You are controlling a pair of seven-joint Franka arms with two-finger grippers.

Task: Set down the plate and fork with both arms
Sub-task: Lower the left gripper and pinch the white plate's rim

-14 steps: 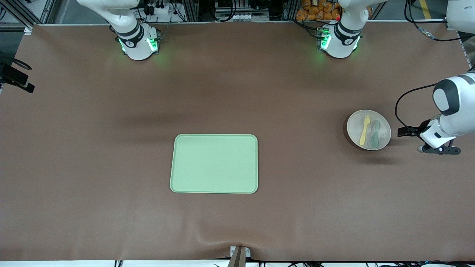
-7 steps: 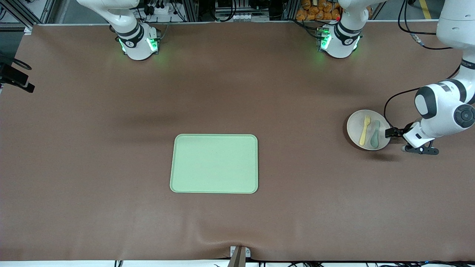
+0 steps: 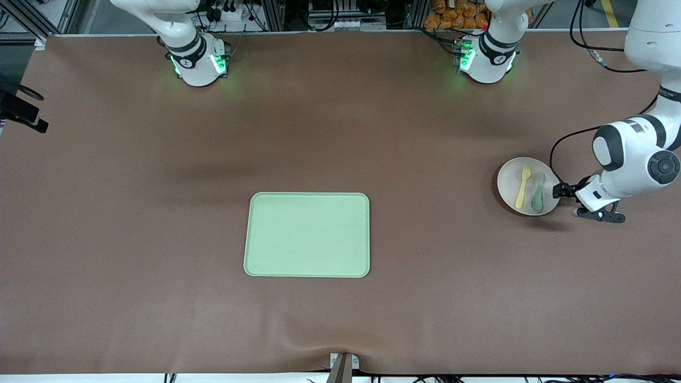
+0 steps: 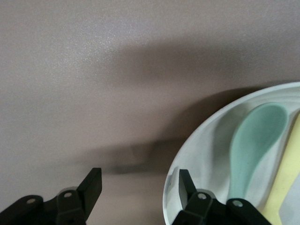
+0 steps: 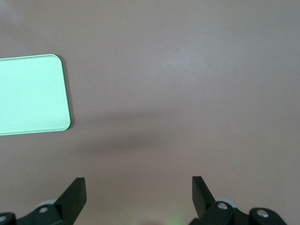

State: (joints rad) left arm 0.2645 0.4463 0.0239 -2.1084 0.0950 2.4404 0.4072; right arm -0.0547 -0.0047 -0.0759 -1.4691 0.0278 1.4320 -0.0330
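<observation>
The left claw straddles the plate rim, 1 finger inside, 1 outside, still apart; the fork lies on the plate. The right claw hangs open over bare counter

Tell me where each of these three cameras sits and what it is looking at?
Front view: high across the table, facing both arms' bases; shows the tray, the plate and the left gripper at its rim.
Left wrist view: on the left arm's wrist, looking down past its fingers straddling the plate's rim, spoon and fork inside.
Right wrist view: on the right arm's wrist, over bare table; open right gripper, tray corner.
Shared: front and left wrist views both show the plate.
</observation>
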